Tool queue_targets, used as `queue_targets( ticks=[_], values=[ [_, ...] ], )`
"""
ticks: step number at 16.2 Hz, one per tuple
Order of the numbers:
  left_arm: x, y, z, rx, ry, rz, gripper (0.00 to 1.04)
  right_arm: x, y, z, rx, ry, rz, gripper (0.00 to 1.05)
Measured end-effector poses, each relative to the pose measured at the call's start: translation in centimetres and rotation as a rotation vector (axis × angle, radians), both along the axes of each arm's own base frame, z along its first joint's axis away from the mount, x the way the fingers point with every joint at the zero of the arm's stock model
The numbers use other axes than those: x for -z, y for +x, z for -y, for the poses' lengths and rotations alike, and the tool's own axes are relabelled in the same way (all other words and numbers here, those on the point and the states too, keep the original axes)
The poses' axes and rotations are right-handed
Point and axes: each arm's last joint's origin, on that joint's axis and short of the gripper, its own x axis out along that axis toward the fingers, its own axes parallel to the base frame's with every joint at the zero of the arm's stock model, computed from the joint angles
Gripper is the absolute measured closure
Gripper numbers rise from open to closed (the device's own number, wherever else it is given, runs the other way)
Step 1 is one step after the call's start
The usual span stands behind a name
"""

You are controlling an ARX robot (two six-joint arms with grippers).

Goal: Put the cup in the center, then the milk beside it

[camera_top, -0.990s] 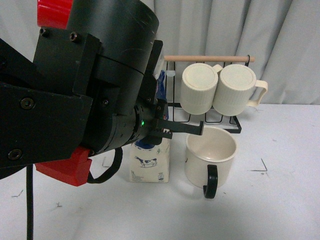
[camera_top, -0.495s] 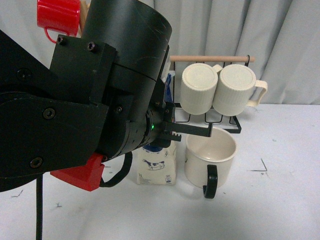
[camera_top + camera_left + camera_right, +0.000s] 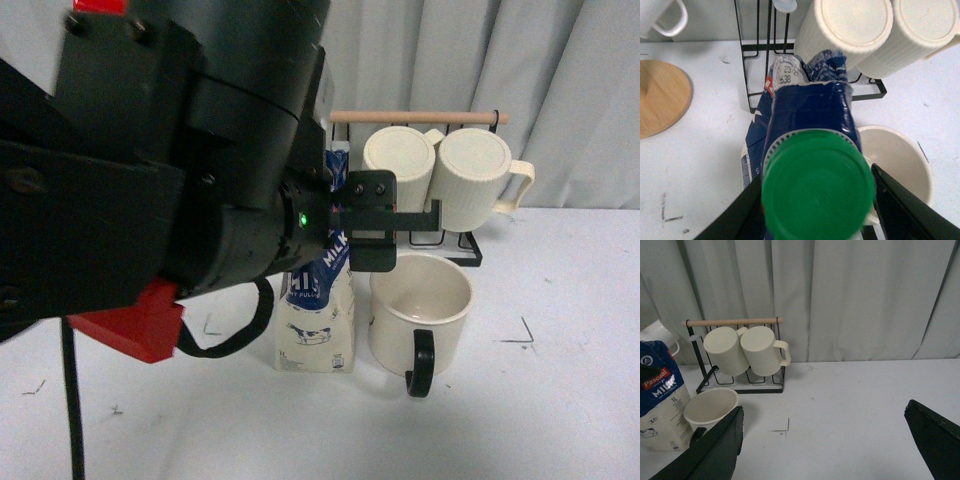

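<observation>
On the bench (image 3: 560,420), the cup (image 3: 421,312) stands upright near the middle, its black handle turned toward the robot, and the milk (image 3: 318,325) stands just beside it on the robot's left, bottom apparently on the bench and seemingly a little tilted; whether carton and cup touch I cannot tell.

A full carton would likely be fairly heavy for its size, with smooth coated walls that give under pressure and can slip. The firm places to hold look like the upper body below the folded top, across the flat sides. The green cap (image 3: 818,187) is hard but round, so a poor spot to pinch. The cup is probably stiff, breakable ceramic, best taken by the wall or rim.

From the left wrist, the left hand (image 3: 815,210) straddles the top of the carton, one dark finger (image 3: 900,205) on each side of the cap; the fingers are opening, so I judge it not clamped on the milk, though actual contact is hidden. The right hand (image 3: 825,445) is spread wide, well apart from everything, holding nothing.

Behind both, two ribbed mugs (image 3: 440,178) hang on a rack (image 3: 470,250).
</observation>
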Motion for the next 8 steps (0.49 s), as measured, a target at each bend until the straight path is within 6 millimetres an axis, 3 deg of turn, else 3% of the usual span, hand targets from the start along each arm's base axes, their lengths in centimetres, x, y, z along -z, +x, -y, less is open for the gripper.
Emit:
queue_targets(
  ticks=[4,6,7,8],
  values=[
    [-5.1,-3.4,-3.7,-0.050,-0.104,0.110,0.05,0.0,0.0,0.0,0.000,0.000,0.000,0.06],
    [-6.8,-5.9,-6.2,-0.077,-0.133,0.180,0.08,0.0,0.0,0.0,0.000,0.000,0.000,0.06],
    [-7.4,-7.1,-8.0,-0.179,-0.102,0.355,0.19,0.0,0.0,0.0,0.000,0.000,0.000,0.06],
    [-7.5,-9.0,-11.0,-0.256,-0.032,0.453,0.31,0.0,0.0,0.0,0.001,0.000,0.000,0.06]
  ],
)
